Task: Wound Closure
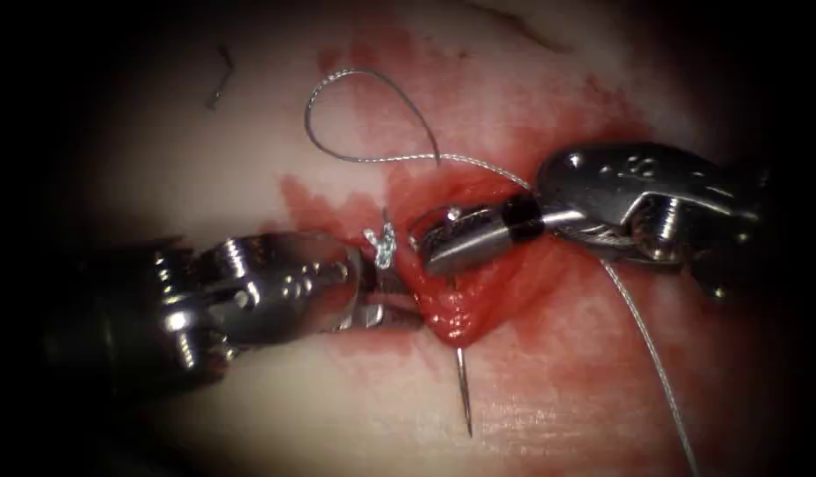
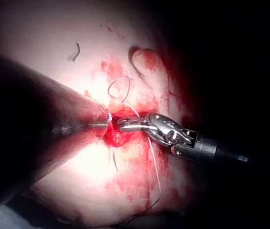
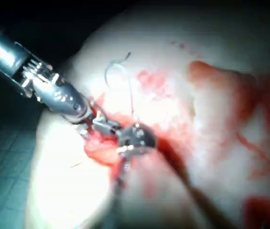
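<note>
Below the cut, the needle [image 1: 464,389] points straight down; finger states unclear.

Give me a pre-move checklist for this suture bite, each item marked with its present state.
1. Needle tip out of the tissue below the cut: ok.
2. Needle body passes through the wound edge: ok, mid-curve hidden.
3. Right end effector holding the needle: cannot tell, its tip lies in the cut.
4. Left end effector at the left wound edge, what it holds: cannot tell.
5. Thread loop lies free above the cut, untangled: ok.
6. Thread running beneath the right tool: ok.
</note>
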### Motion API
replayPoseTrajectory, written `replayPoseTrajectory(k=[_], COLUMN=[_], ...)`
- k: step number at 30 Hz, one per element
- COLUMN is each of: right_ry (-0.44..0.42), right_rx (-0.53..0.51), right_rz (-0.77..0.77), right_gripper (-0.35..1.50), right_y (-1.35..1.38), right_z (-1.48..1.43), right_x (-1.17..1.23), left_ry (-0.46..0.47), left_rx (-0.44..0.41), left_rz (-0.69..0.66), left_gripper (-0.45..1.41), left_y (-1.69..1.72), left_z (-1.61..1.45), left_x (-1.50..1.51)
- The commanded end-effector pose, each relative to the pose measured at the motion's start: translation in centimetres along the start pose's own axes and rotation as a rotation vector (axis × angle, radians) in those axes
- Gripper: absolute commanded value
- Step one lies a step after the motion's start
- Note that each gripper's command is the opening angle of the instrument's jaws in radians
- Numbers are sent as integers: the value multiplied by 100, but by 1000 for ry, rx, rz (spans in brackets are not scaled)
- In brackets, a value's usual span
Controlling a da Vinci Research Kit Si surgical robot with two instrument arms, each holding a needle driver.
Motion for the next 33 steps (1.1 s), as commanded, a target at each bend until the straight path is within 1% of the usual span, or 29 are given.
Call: replayPoseTrajectory(k=[1,2,3,4,5,6,7,8,9,10,11,13,14,16,17,18,19,22,28,33], right_ry=[5,17,37,55,92,93,96,90,96,115,123,151,166,167,165,168,170,176,174,172], right_rx=[-13,-38,-93,-156,-301,-331,-347,-390,-402,-444,-457,-482,-472,-433,-427,-425,-421,-396,-390,-384], right_rz=[3,3,-3,-71,-151,-186,-189,-215,-206,-199,-219,-226,-229,-225,-228,-217,-206,-211,-223,-231], right_gripper=[-35,-35,12,32,88,89,91,116,128,143,146,146,146,131,130,130,130,126,126,125], right_y=[3,5,10,16,30,36,41,51,53,62,64,66,64,57,52,50,48,49,47,48], right_z=[6,4,0,-5,-19,-27,-32,-45,-49,-63,-68,-78,-84,-87,-87,-88,-90,-95,-87,-81], right_x=[4,6,9,13,24,30,34,47,51,64,67,70,69,64,60,59,56,54,44,38], left_ry=[2,2,2,3,2,2,2,2,2,6,10,25,51,106,145,158,182,194,244,263], left_rx=[0,-1,-5,-7,-9,-11,-11,-12,-12,-13,-16,-16,-11,3,13,12,2,-13,-30,-12], left_rz=[3,3,6,7,10,11,11,11,12,13,8,34,72,137,187,205,235,317,365,363], left_gripper=[14,15,17,19,25,26,26,26,26,26,26,26,27,29,29,29,33,40,40,40], left_y=[-4,-4,-3,-2,2,2,2,2,2,4,4,6,7,6,6,7,11,25,26,21], left_z=[5,4,3,1,-4,-5,-6,-6,-5,-4,-4,-5,-6,-12,-18,-21,-25,-23,-16,-27], left_x=[4,4,3,2,0,0,0,0,-1,-1,-1,-1,1,6,13,15,20,28,41,46])
